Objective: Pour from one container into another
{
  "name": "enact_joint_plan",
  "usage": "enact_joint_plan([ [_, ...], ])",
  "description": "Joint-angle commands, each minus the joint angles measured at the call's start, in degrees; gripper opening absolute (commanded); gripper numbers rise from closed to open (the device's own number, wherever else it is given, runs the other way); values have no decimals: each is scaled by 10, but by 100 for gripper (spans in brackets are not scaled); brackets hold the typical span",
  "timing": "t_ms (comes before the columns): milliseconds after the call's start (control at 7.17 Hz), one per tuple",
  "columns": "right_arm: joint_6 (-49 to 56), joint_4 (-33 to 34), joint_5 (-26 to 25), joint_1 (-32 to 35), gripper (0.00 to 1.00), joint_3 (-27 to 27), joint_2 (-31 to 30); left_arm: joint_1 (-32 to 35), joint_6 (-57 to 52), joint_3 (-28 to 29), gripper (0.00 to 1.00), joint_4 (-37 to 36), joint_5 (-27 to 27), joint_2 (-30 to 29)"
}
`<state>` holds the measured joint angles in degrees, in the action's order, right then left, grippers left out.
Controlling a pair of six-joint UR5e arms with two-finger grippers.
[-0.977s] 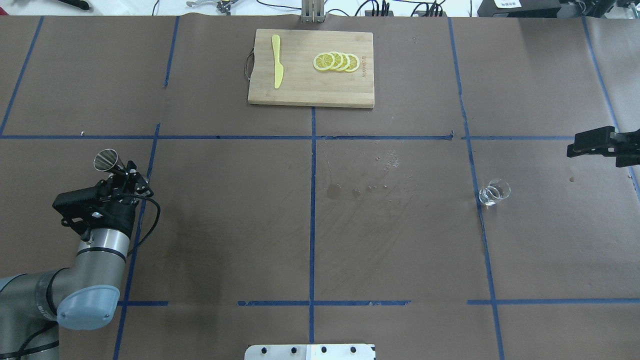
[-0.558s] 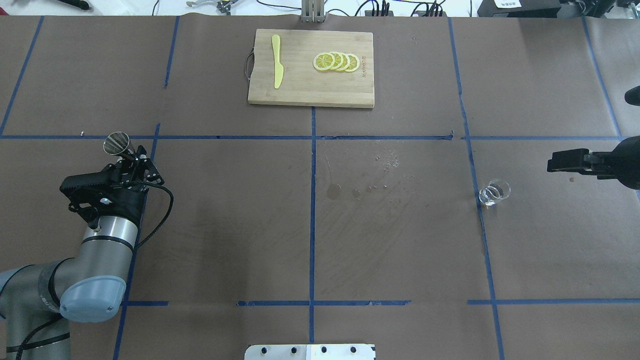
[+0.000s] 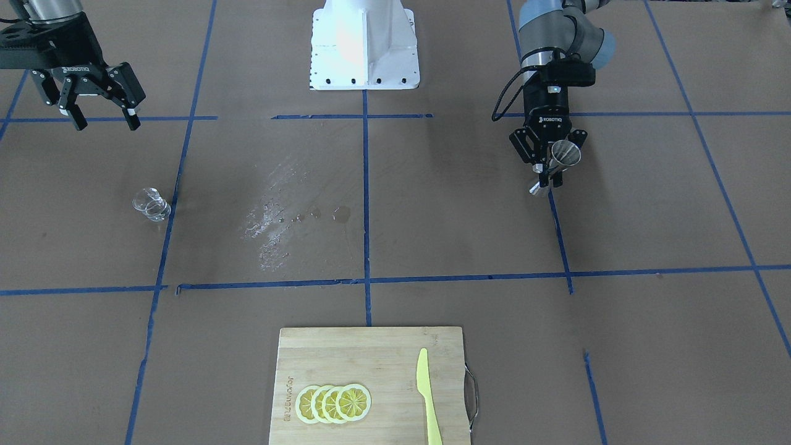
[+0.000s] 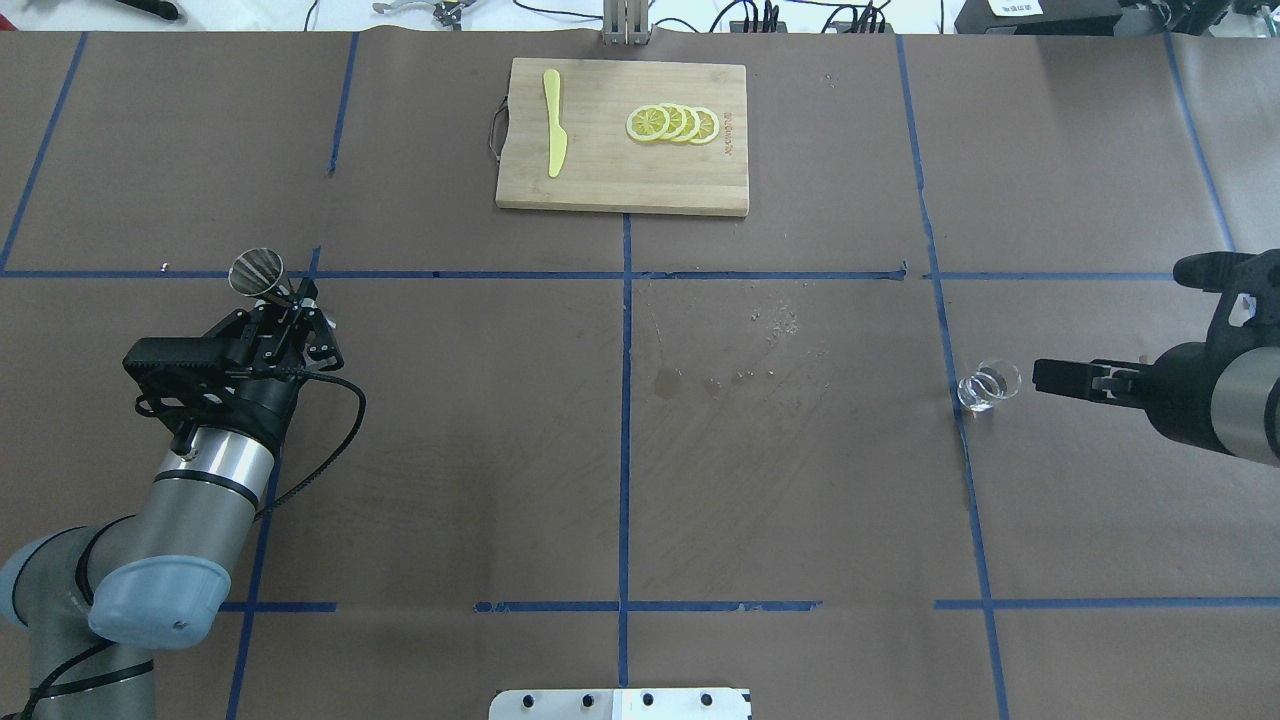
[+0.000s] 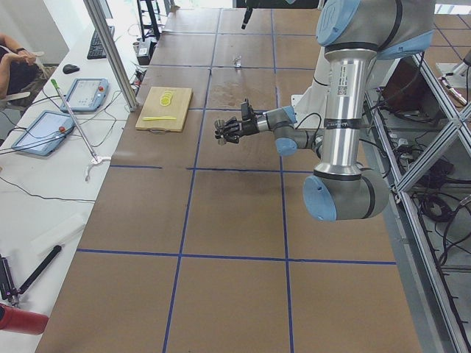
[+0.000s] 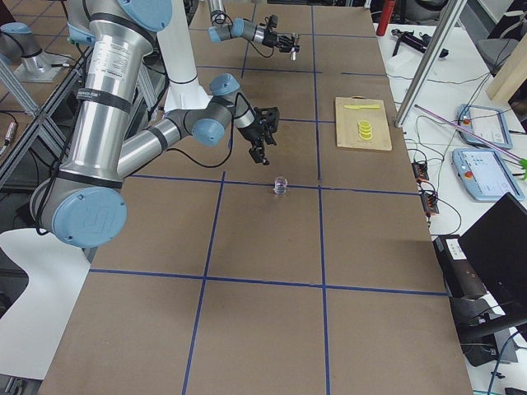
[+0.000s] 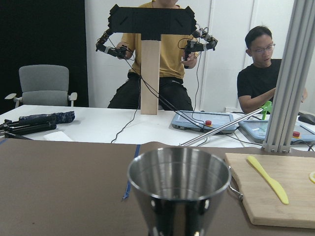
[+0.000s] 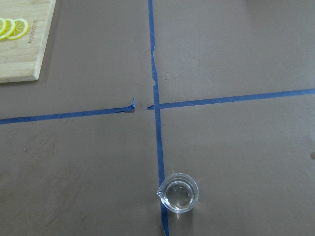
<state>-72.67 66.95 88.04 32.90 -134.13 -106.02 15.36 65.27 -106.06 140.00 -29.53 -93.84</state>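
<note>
Two grippers are in play, well apart from each other. The left gripper (image 3: 549,176), in the upper right of the front view, is clamped on the jigger (image 3: 563,154) and holds it above the table (image 3: 445,210); the left wrist view shows its mouth facing up. The right gripper (image 3: 105,121), in the upper left of that view, has its fingers spread wide and holds nothing. It hangs near the cup (image 3: 151,205) without touching it. The cup stands upright on a blue tape line (image 8: 156,137), in the lower middle of the right wrist view. I judge the step in hand is the reach for the cup. To do it well, the gripper should descend with one finger at each side of the round wall, centred, and take the wall below the rim. It should close gently, because glass is slippery and may tip. I cannot tell how much liquid is inside, so the cup should be kept level during the lift.
</note>
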Motion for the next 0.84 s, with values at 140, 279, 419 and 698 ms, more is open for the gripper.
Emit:
enact_joint_plan([
  [140, -23, -8, -117, -71, 100, 9, -8, 29, -90, 4, 0, 55, -74, -8],
  [279, -23, -9, -151, -91, 100, 14, -8, 31, -130, 5, 0, 78, -81, -9],
  [419, -26, -10, -182, -112, 100, 21, -9, 31, -142, 5, 0, 80, -82, -16],
  [698, -25, -141, -217, -131, 100, 56, -57, 34, -143, 7, 0, 81, -117, -23],
])
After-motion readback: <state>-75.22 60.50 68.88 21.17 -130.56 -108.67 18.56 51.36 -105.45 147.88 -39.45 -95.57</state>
